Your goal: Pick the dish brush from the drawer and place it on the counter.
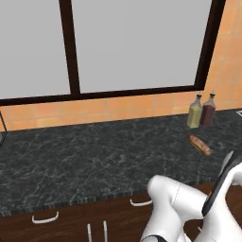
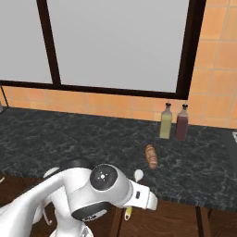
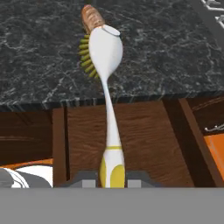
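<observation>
Hand [image 3: 111,179] clamps my dish brush [image 3: 107,87] above the drawer; next I carry it over the bench [image 3: 43,52] front edge

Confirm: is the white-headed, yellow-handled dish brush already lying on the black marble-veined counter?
No. In the hand view the dish brush is clamped at its yellow end by the gripper, held up before the counter edge.

Kitchen, black marbled counter [image 1: 94,156], orange tiled wall [image 1: 118,108], glass bottles [image 2: 174,121]
</observation>
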### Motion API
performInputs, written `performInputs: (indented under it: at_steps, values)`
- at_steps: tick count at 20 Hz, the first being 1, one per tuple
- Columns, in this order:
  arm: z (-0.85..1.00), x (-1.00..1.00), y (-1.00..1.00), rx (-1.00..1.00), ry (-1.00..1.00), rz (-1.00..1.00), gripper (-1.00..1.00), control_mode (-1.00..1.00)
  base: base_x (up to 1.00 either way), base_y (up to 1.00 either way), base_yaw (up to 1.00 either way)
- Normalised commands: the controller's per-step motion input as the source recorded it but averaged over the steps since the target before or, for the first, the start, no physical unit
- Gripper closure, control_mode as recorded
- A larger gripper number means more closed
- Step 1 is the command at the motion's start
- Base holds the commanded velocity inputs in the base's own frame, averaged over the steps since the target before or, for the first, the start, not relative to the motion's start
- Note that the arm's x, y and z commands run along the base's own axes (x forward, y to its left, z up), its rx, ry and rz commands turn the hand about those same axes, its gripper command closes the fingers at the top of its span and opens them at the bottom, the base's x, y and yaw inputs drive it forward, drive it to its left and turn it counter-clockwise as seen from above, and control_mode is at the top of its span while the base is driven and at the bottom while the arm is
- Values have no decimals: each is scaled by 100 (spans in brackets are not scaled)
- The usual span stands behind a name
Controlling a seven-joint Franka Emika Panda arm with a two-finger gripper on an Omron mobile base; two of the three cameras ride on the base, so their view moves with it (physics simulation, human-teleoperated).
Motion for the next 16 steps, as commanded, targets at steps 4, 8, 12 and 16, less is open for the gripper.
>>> performInputs:
  at_steps: [4, 8, 12, 16]
  values:
    - [72, 86, 91, 2, 0, 30, 100, -100, 0, 0, 0]
    - [81, 88, 25, 0, 0, 30, 100, -100, 0, 0, 0]
    - [17, 94, 59, -4, 10, 17, 100, -100, 0, 0, 0]
    - [0, 83, 71, -12, 24, 0, 100, -100, 0, 0, 0]
